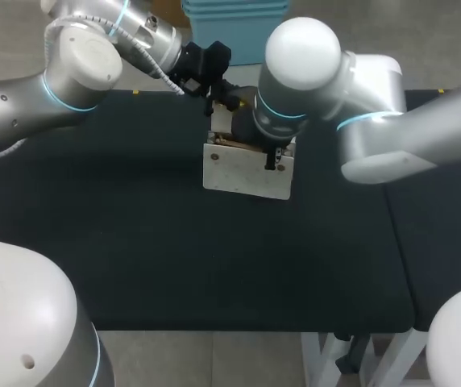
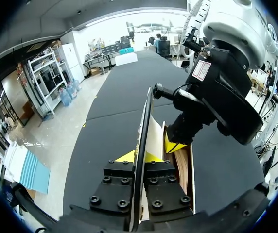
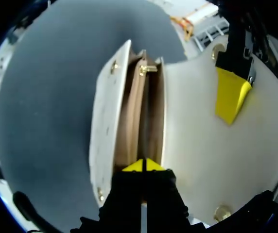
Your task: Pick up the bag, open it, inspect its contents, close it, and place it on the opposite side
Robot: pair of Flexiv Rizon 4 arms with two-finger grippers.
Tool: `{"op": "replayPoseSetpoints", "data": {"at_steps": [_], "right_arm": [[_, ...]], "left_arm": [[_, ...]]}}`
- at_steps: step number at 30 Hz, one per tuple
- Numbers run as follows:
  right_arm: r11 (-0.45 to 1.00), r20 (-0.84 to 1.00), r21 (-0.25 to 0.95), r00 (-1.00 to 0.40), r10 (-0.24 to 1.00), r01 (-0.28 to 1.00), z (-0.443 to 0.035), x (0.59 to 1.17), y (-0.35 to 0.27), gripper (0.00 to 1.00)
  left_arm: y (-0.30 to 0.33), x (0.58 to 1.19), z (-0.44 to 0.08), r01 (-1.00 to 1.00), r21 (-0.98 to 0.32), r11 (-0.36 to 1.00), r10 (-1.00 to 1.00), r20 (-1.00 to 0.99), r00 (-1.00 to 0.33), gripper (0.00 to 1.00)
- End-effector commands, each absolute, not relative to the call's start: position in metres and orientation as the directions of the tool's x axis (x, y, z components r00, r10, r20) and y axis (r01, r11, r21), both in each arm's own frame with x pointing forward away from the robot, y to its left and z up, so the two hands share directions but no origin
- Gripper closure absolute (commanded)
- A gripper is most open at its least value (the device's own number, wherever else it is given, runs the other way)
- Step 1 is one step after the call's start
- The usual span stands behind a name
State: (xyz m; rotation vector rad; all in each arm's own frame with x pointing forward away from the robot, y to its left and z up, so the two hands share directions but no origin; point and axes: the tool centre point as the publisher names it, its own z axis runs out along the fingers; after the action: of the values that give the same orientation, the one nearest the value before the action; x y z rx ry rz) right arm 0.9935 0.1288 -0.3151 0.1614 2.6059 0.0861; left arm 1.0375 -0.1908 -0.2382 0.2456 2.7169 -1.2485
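On the black table (image 1: 134, 242), toward its far middle, the white bag (image 1: 247, 173) stands with its mouth up. The left gripper (image 2: 140, 158) is clamped on the raised flap (image 3: 197, 126). The right gripper (image 3: 142, 166) has its tips pressed together just over the mouth, and whether they pinch an inner wall is unclear. The mouth's long slot runs straight ahead of the right gripper, so closing likely falls to the left arm.

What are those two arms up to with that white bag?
They are holding a white bag open on the black table. The left end effector pinches the bag's flap and holds it back. The right end effector grips what looks like an inner wall at the bag's mouth. The tan inside is exposed, but no contents can be made out in it.
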Motion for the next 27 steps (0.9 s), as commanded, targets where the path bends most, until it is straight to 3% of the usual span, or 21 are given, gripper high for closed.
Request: {"op": "replayPoseSetpoints", "data": {"at_steps": [1,16,24,27], "right_arm": [[0.993,-0.488,0.081,-0.865,0.113,0.084,-0.317,1.000,0.138,1.00],[0.983,-0.453,0.055,-0.873,0.183,0.178,-0.329,1.000,0.105,1.00],[0.991,-0.374,0.056,-0.917,0.137,0.125,-0.337,0.993,0.105,1.00],[0.993,-0.346,0.052,-0.931,0.118,0.106,-0.343,0.989,0.107,0.77]], "left_arm": [[-0.192,1.038,-0.239,0.205,-0.741,0.639,0.090,-0.193,-0.977,1.00],[-0.184,1.037,-0.235,0.215,-0.744,0.633,0.083,-0.211,-0.974,1.00],[-0.184,1.039,-0.235,0.246,-0.738,0.628,0.095,-0.241,-0.966,1.00],[-0.184,1.039,-0.235,0.263,-0.738,0.621,0.104,-0.256,-0.961,1.00]]}}
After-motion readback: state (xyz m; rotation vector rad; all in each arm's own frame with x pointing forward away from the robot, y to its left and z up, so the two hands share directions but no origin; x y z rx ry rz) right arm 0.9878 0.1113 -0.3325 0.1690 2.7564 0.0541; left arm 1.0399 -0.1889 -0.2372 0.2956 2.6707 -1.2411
